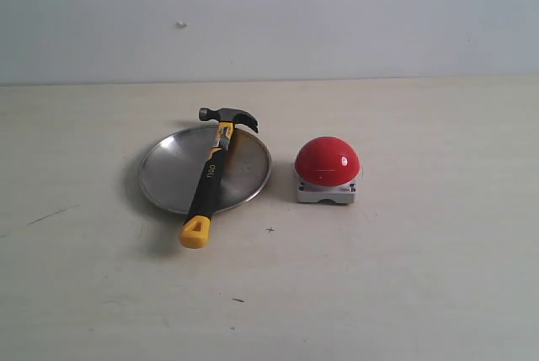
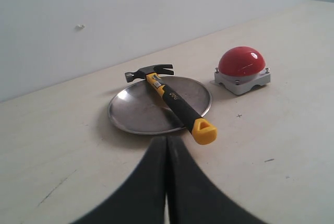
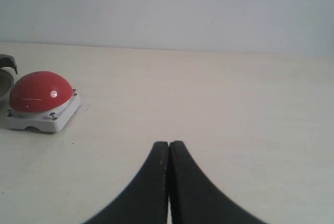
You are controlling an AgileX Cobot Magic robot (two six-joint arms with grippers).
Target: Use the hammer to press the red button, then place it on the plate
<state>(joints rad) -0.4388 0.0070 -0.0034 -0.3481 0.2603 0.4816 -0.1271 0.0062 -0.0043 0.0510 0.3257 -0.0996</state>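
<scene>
The hammer [image 1: 210,176] lies across the silver plate [image 1: 168,172], its dark head over the far rim and its yellow end past the near rim above the table. Just right of the plate sits the red button [image 1: 327,161] on its grey base. Neither gripper shows in the exterior view. In the left wrist view my left gripper [image 2: 167,139] is shut and empty, a little short of the hammer [image 2: 175,103], the plate [image 2: 135,112] and, farther off, the button [image 2: 241,62]. My right gripper [image 3: 169,144] is shut on nothing, well apart from the button [image 3: 39,92].
A pale tabletop [image 1: 404,277] runs back to a plain light wall [image 1: 337,16]. Small dark marks dot the surface near the plate.
</scene>
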